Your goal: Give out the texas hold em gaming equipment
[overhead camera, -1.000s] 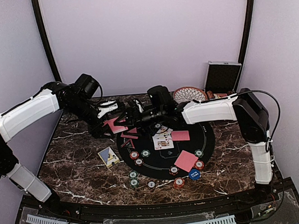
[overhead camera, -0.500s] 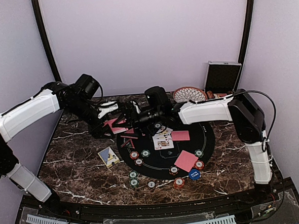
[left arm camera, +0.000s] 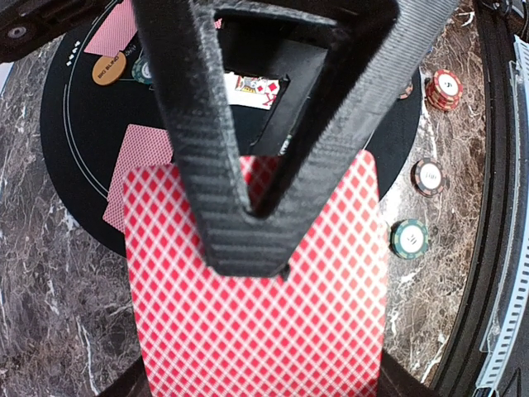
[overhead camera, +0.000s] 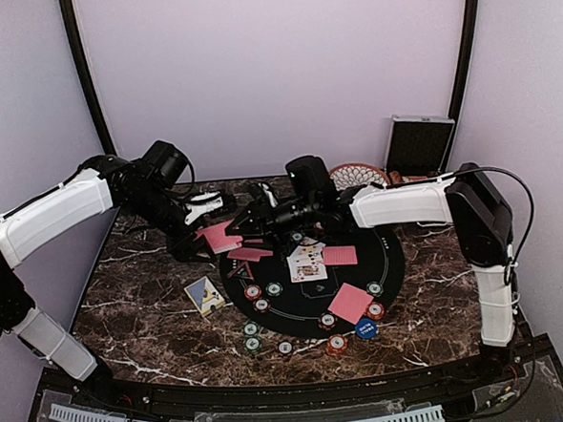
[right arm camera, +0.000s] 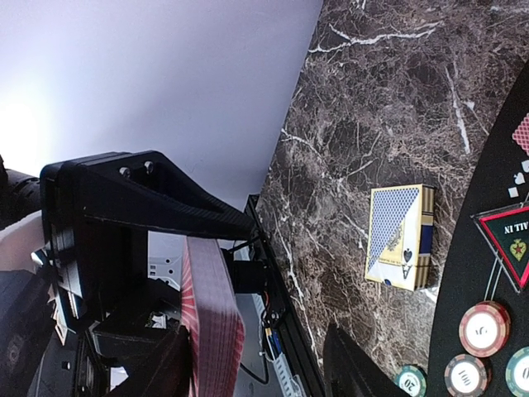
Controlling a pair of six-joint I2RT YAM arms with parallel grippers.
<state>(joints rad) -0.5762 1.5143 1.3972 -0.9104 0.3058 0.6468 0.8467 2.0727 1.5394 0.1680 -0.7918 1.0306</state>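
The left gripper (left arm camera: 248, 240) is clamping the deck (left arm camera: 264, 331) above the far-left quarter of the table (overhead camera: 135, 316). The right gripper (right arm camera: 256, 368) is half-open and closing, jaws either side of the deck's edge. The chips (overhead camera: 254, 292) are lying toward the near edge.

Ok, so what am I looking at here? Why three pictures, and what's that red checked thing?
Two robot arms are bolted at a marble table. The wide picture is from a camera overhead; the other two come from cameras on each wrist, so each sees its own hand close up. The left hand is clamped on a stack of red-backed playing cards; the right hand is open next to it. On and around the black round mat lie loose cards, poker chips and a blue disc; a card box sits beside it.
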